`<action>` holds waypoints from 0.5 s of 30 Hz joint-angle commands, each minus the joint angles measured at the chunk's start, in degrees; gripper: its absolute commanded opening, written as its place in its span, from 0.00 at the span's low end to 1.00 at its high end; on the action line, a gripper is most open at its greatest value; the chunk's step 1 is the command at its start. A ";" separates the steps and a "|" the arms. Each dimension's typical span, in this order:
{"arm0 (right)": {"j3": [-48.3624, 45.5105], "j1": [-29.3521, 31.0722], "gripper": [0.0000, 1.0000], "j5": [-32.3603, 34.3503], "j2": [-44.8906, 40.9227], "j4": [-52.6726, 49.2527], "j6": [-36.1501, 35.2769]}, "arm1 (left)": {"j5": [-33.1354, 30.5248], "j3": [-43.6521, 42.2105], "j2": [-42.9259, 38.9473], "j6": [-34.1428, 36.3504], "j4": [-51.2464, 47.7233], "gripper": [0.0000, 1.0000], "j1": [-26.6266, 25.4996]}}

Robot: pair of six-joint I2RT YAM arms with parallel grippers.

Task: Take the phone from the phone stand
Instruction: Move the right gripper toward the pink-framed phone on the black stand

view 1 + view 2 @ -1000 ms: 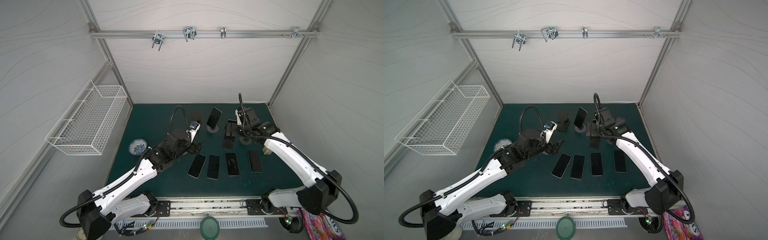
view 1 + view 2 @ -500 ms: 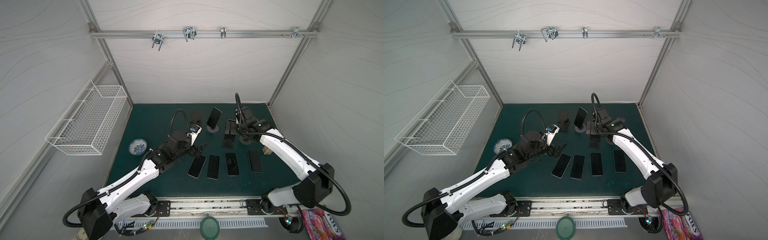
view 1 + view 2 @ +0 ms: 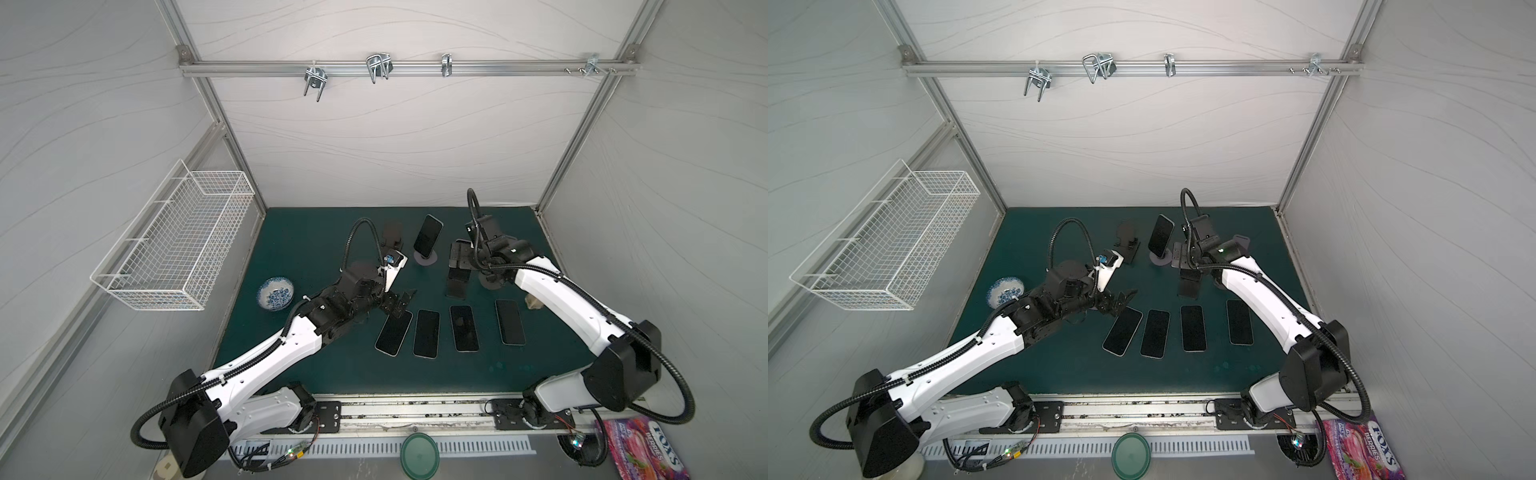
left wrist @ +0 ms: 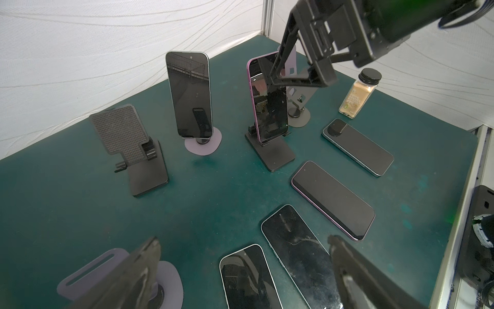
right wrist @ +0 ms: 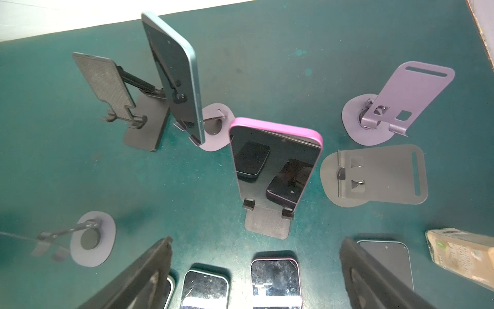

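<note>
A pink-edged phone [image 5: 275,166] leans upright on a black phone stand [image 5: 267,226]. My right gripper [image 5: 256,240] hangs open just above it, apart from it; in a top view that gripper [image 3: 459,259] covers the phone. A blue-edged phone [image 3: 428,235] stands on a lilac round-based stand [image 3: 426,258] further back. My left gripper [image 3: 401,301] is open and empty, low over the top end of the leftmost flat phone [image 3: 394,332]; its fingers [image 4: 144,264] frame that phone [image 4: 248,278] in the left wrist view.
Several phones lie flat in a row [image 3: 464,328]. Empty stands: black [image 3: 392,239], lilac [image 5: 401,99], grey folded flat [image 5: 374,176]. A spice jar [image 4: 358,93] sits at the right, a patterned bowl [image 3: 276,294] at the left, a wire basket [image 3: 174,241] on the left wall.
My left gripper's jaws have spread wider and it has dropped slightly toward the flat phones. My right gripper has shifted a little leftward over the pink-edged phone.
</note>
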 commanded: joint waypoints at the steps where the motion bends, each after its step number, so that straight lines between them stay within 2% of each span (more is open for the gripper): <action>1: -0.43 0.18 0.99 1.82 -0.65 1.31 1.77 | 2.66 0.81 0.80 1.30 3.02 0.99 0.24; 8: 1.64 0.21 0.99 2.04 2.42 0.30 3.28 | 8.67 0.77 1.60 3.68 3.02 0.99 0.25; 15: 2.22 0.30 0.99 3.13 3.84 0.77 4.79 | 9.96 1.45 1.64 3.83 2.18 0.99 0.23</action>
